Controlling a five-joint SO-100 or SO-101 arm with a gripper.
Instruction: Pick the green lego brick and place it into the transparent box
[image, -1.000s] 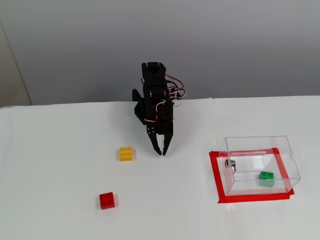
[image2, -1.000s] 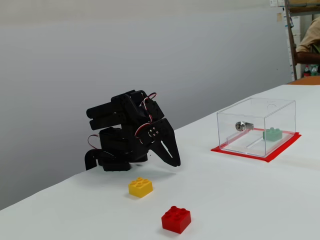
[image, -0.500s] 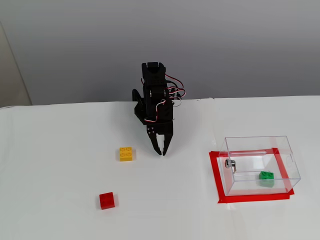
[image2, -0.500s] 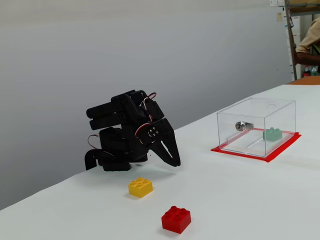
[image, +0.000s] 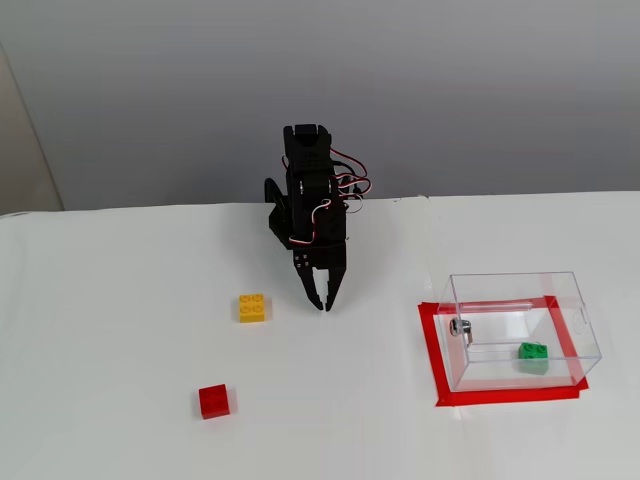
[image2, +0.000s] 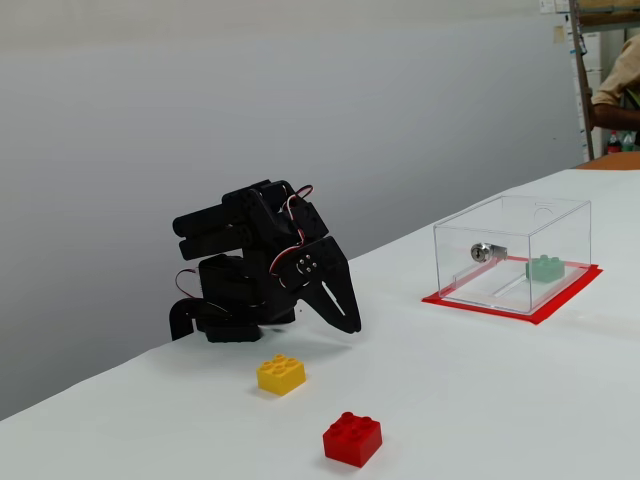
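Jaws (image: 323, 303) on the black arm (image2: 250, 270) point down at the bench (image: 120, 300), and they look pressed together with nothing between them, though the tips are small and dark in both fixed views, so a thin gap is possible. They hang near the bench, folded in close to the arm's base.

Just beside them sits the yellow brick (image: 252, 307). The red brick (image: 213, 400) lies further out, well apart from the arm.

Off to the right in that fixed view stands the transparent box (image: 520, 285) on a red mat (image: 432, 350). The green lego brick (image: 532, 352) sits on the floor inside the box, near the far corner from the little metal knob (image: 459, 327).

So the job looks done. The best thing now is to rest: keep the jaws tucked in, stay away from the box walls, and do not bump the yellow brick just beside them.
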